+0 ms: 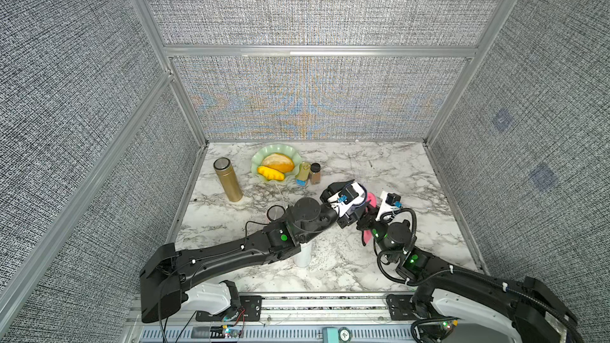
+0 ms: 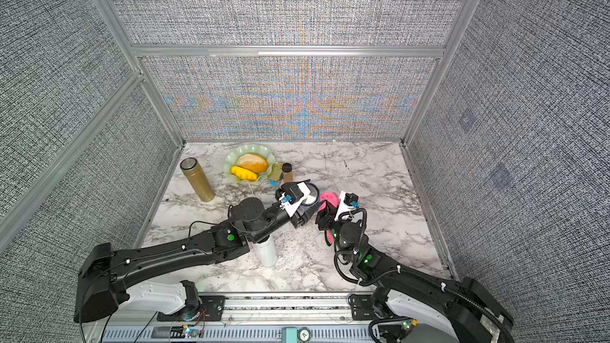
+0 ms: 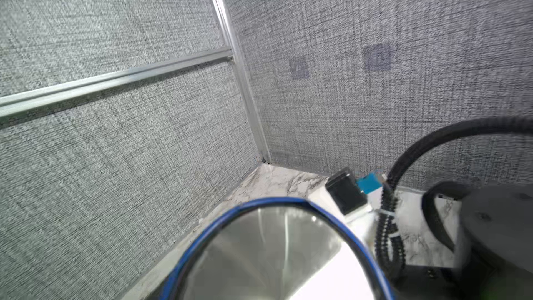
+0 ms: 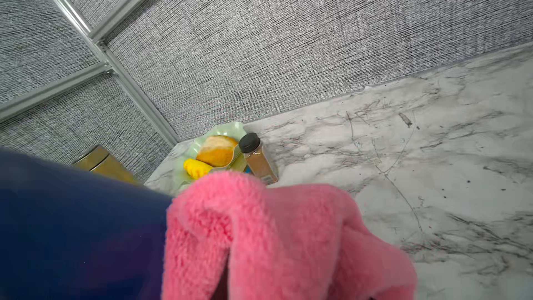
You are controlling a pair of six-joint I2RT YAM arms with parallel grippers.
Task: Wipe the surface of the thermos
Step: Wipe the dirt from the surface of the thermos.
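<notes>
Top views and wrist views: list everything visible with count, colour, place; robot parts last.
Blue thermos: 1, dark blue, held mid-table.
Pink cloth: 1, pink, beside the blue thermos.
Gold thermos: 1, gold, upright, back left.
White bottle: 1, white, upright, front centre.
Plate: 1, pale green, back centre.
Bread: 1, orange-brown, on the plate.
Yellow food: 1, yellow, on the plate.
Small pack: 1, yellow and blue, right of the plate.
Spice jar: 1, brown, black cap, beside the pack.
Cup: 1, pink, centre left.
Table: 1, white marble.
Left gripper: 1, black, shut on the blue thermos.
Right gripper: 1, black, shut on the pink cloth.
</notes>
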